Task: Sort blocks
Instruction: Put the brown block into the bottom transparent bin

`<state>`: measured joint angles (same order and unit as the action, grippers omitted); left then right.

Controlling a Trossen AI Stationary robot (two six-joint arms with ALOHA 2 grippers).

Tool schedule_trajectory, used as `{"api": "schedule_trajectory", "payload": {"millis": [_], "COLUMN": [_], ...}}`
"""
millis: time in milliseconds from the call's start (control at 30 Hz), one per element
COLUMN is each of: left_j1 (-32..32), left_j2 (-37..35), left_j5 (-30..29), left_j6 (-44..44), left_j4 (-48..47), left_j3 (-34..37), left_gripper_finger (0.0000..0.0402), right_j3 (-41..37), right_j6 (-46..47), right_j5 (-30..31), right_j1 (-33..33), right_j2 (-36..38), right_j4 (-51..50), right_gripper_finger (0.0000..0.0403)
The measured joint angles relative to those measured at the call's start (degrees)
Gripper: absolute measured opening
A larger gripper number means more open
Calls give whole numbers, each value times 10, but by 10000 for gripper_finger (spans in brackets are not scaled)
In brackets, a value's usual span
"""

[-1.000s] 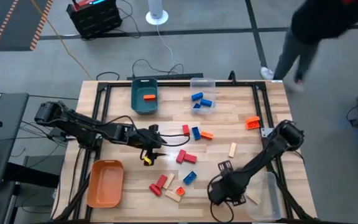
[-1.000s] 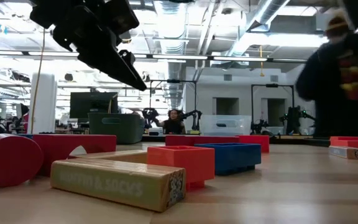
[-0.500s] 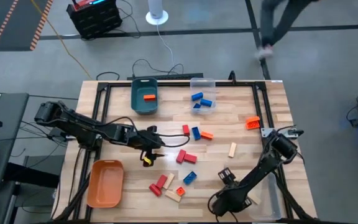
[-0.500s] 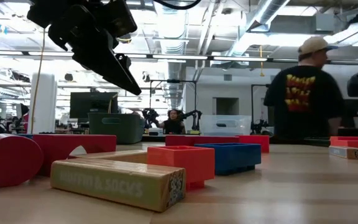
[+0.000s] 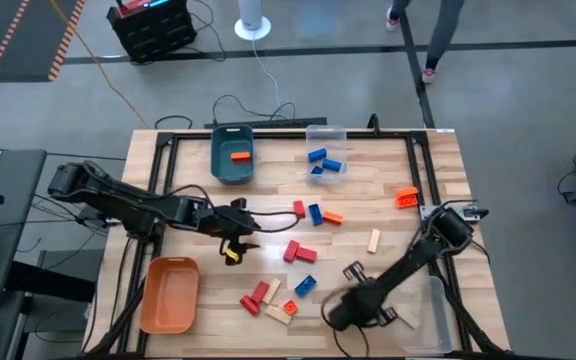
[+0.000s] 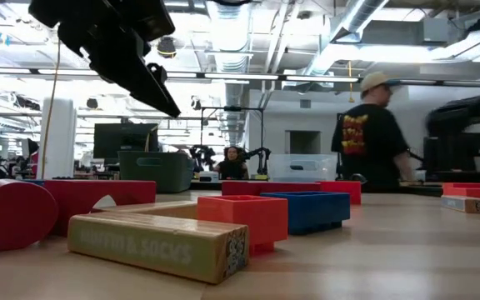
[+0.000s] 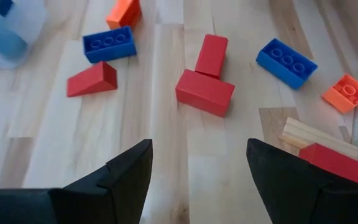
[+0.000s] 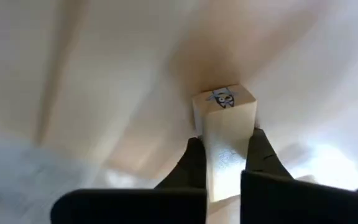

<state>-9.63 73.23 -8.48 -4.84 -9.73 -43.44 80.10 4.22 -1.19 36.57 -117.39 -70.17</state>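
Lighting, as you see it: bright and even from ceiling strip lights point(image 6: 223, 77) that glare white in the low view, leaving only soft, short shadows beside the blocks point(image 5: 293, 250) on the table point(image 5: 388, 200). Focus, low view: your nearest wooden block point(image 6: 158, 242) is fairly sharp, the room behind softer, the walking person point(image 6: 372, 133) slightly smeared. Wrist views: the left is crisp on the blocks with the clear bin point(image 7: 8, 25) smeared at one corner; the right is heavily blurred apart from the pale block point(image 8: 224, 140).
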Motion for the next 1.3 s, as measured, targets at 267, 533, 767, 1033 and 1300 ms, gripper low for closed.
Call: {"api": "schedule_trajectory", "payload": {"millis": [267,533,767,1033,1300], "left_j1": [0,0,0,0,0], "left_j2": [-40,-39,-38,-38,-38], "left_j5": [-28,-30,-30,-30,-30], "left_j6": [0,0,1,5,2], "left_j4": [-17,-35,-40,-26,-26], "left_j3": [0,0,6,6,6], "left_gripper_finger": [254,254,254,254,254], "right_j3": [0,0,0,-26,-123], "right_j6": [48,75,269,527,753], "right_j5": [76,84,-42,-67,-106], "right_j1": [-66,-88,-68,33,151], "right_j2": [79,179,271,306,304], "right_j4": [-19,-42,-44,-48,30], "right_gripper_finger": [15,15,15,15,23]}}
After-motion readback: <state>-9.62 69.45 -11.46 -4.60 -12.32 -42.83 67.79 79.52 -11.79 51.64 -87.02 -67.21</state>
